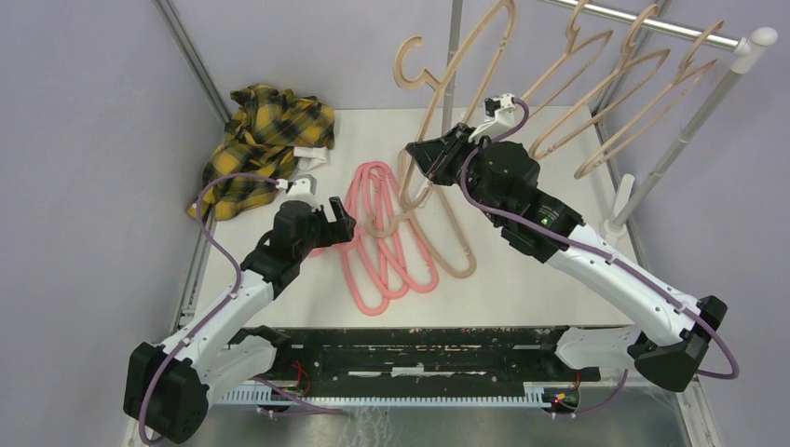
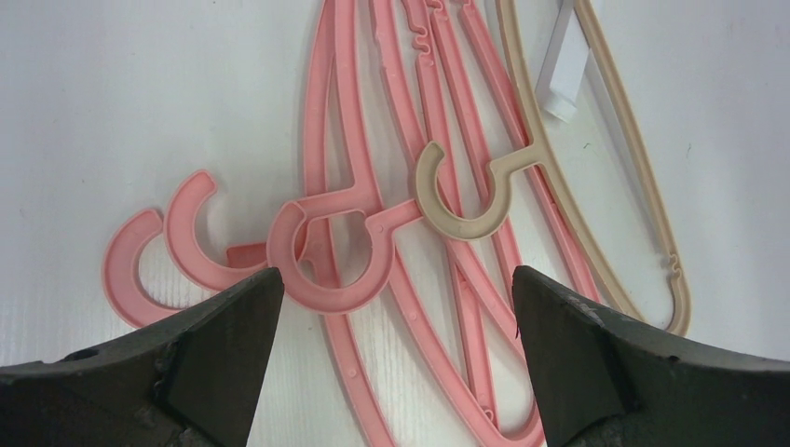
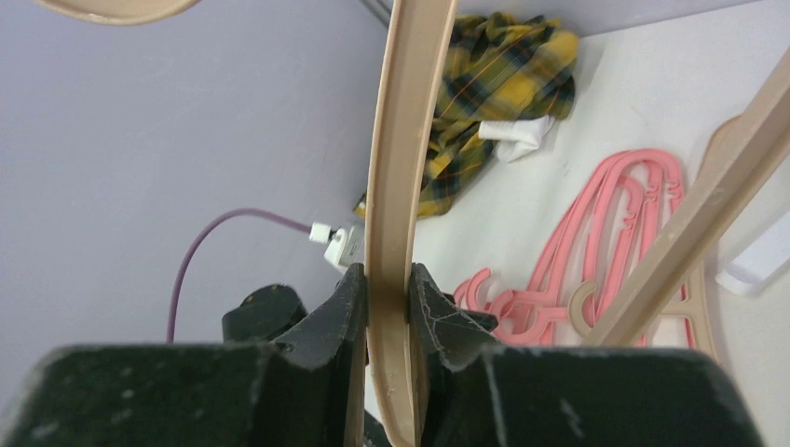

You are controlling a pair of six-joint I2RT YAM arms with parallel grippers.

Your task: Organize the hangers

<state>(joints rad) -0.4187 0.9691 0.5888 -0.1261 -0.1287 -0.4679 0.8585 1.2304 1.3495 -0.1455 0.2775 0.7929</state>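
Right wrist view has the right gripper [image 3: 387, 279] clamped on one arm of a tan hanger [image 3: 401, 140], which is lifted clear of the worktop [image 1: 522, 289] and stands nearly upright between the pads. More tan hangers [image 1: 606, 93] hang on the rail [image 1: 652, 23] over the far right corner. Pink hangers [image 2: 354, 140] lie flat in an overlapping pile mid-worktop, with another tan one [image 2: 596, 140] lying against their right side, its hook crossing a pink frame. The left gripper [image 2: 396, 289] hovers over their hooks with its fingers wide apart, holding nothing. A plaid shirt [image 1: 265, 140] sits in the far left corner.

These hangers look thin, light and stiff, likely smooth plastic, so one pinched on a single arm may swivel in the grip. Lying flat they offer little edge; the hook neck seems the best hold. Interlocked frames could drag neighbours along
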